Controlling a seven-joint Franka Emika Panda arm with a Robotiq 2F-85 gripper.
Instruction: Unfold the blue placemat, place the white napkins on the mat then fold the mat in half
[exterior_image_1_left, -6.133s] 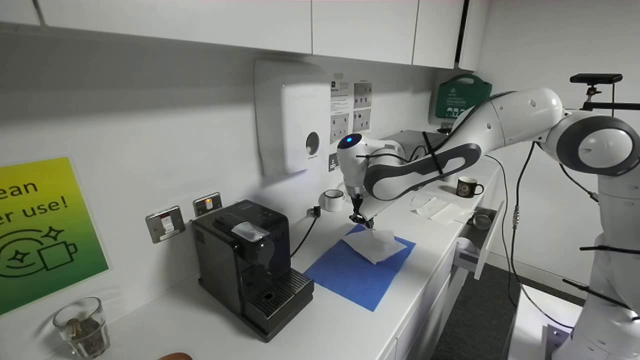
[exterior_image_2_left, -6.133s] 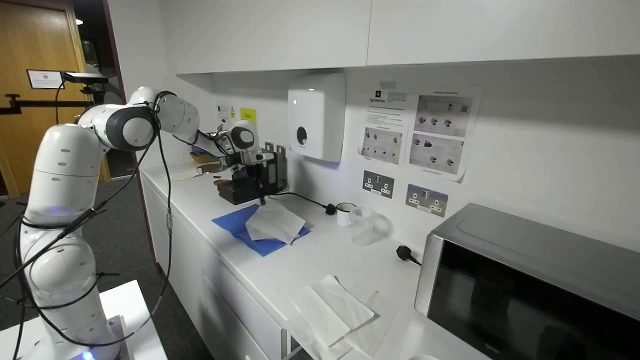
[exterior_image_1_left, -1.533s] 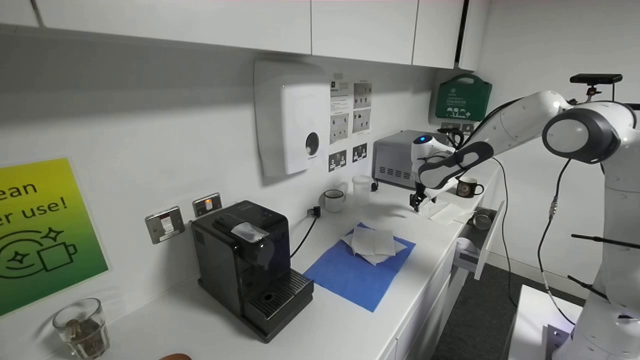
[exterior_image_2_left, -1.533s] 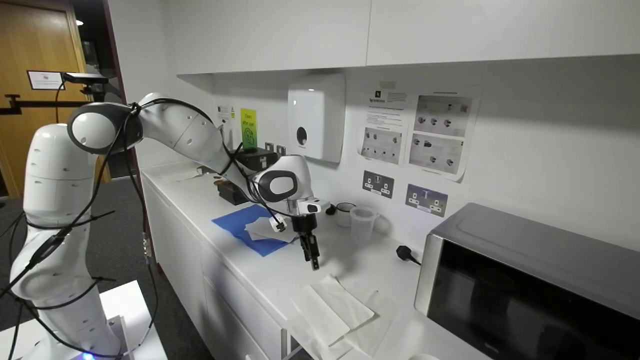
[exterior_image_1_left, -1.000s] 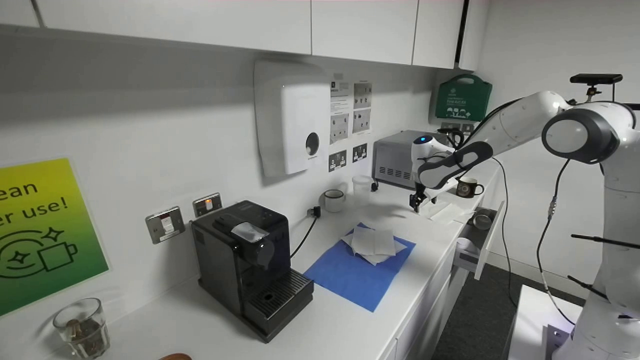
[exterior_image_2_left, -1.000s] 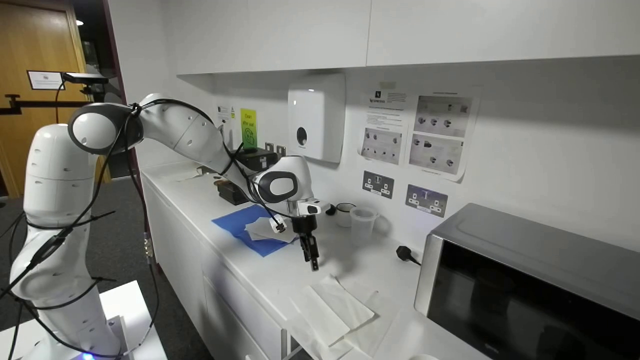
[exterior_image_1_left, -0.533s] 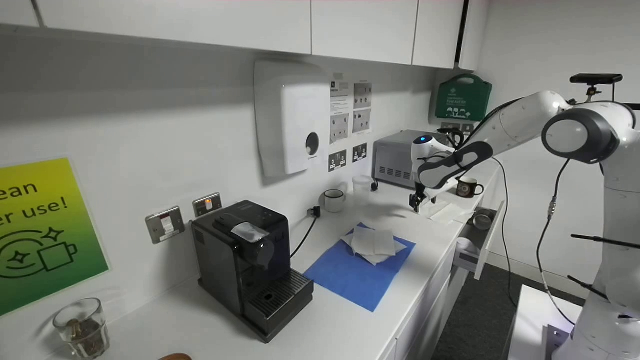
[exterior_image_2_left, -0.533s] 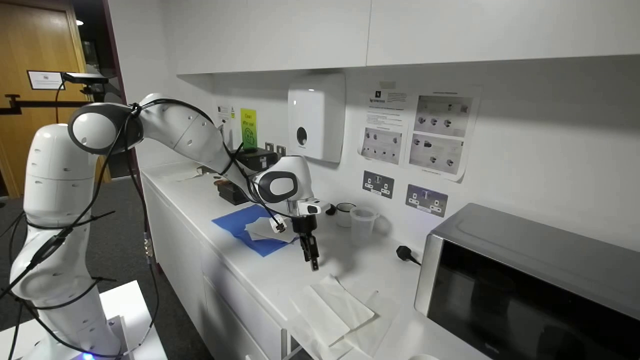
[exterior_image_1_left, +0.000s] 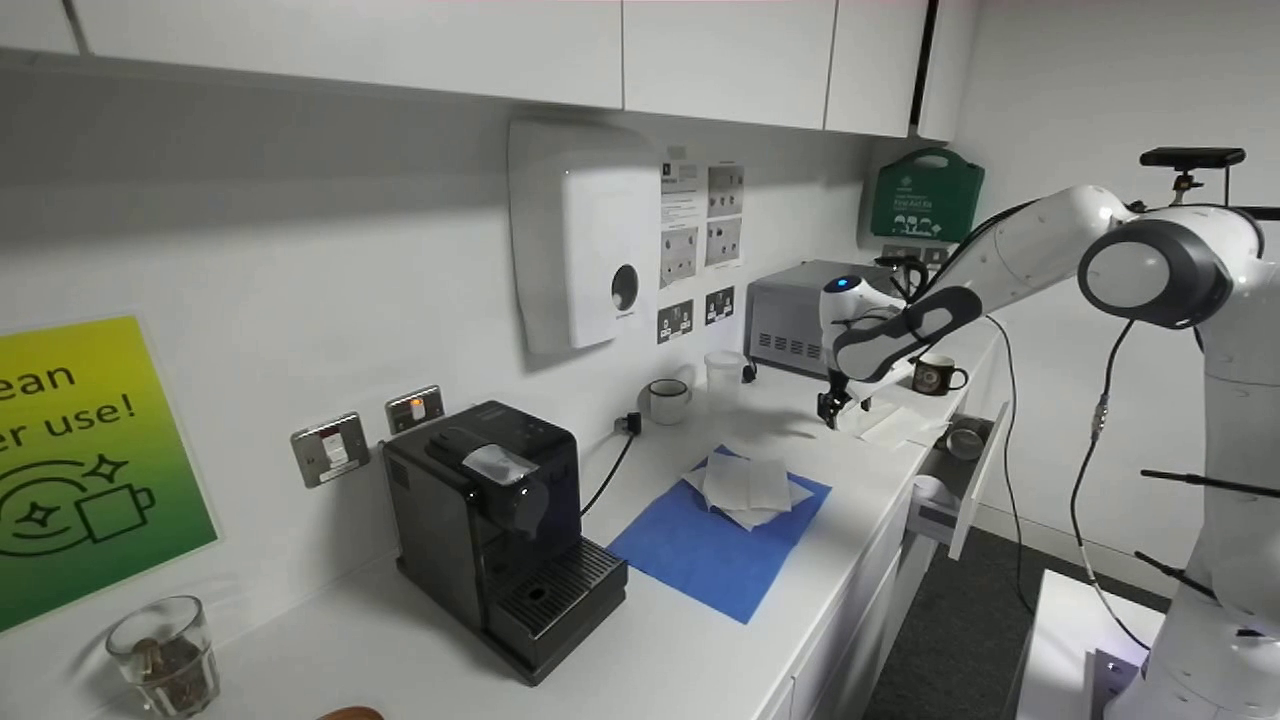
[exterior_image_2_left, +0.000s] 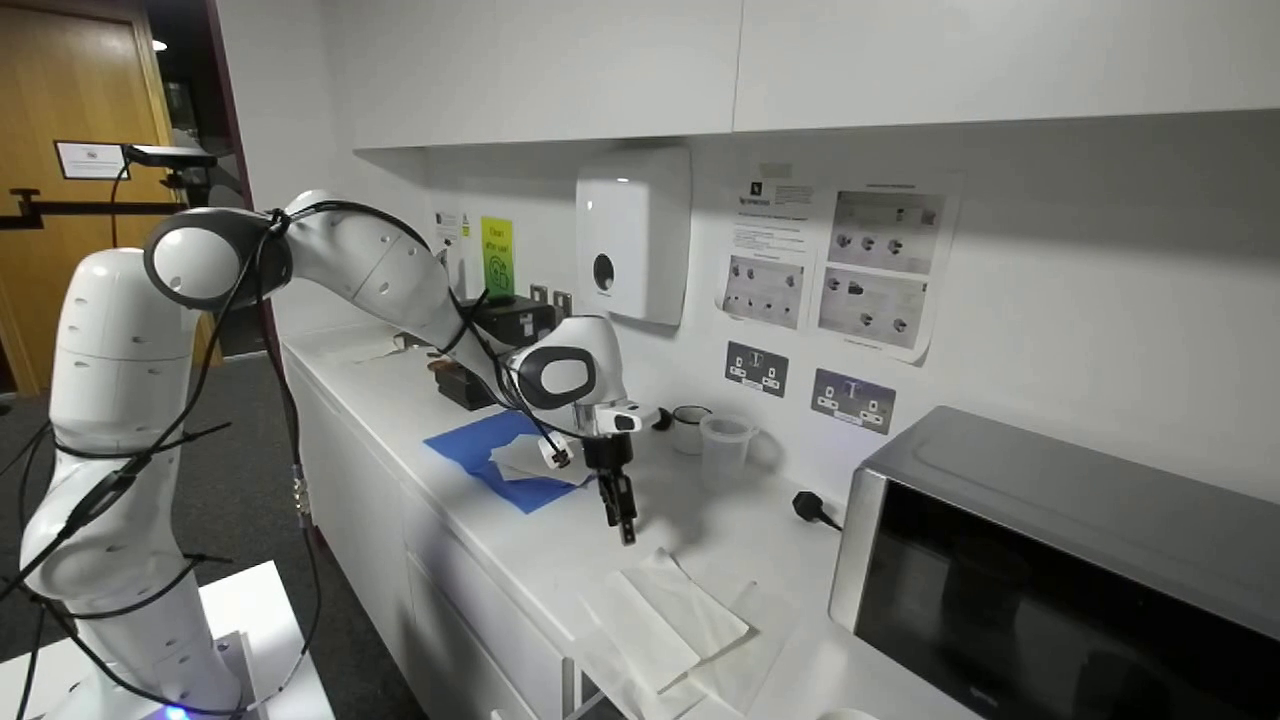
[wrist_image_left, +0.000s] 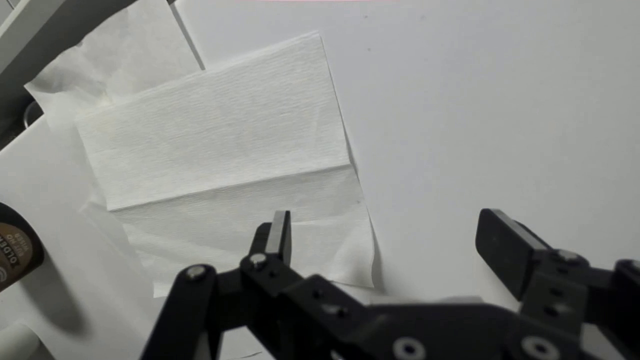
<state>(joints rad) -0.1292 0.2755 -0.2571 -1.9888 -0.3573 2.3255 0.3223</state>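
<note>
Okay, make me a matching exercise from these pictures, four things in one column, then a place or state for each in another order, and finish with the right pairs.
Column one
1. Rectangular blue placemat
2. Black two-fingered gripper
3. Glossy white box-shaped dispenser
4. Short clear glass tumbler

Column two
A. Fixed to the white wall
B. Jaws apart in the wrist view
C. Part-filled with brownish contents
D. Spread out, partly covered by thin white napkins

Right pairs: 1-D; 2-B; 3-A; 4-C
</note>
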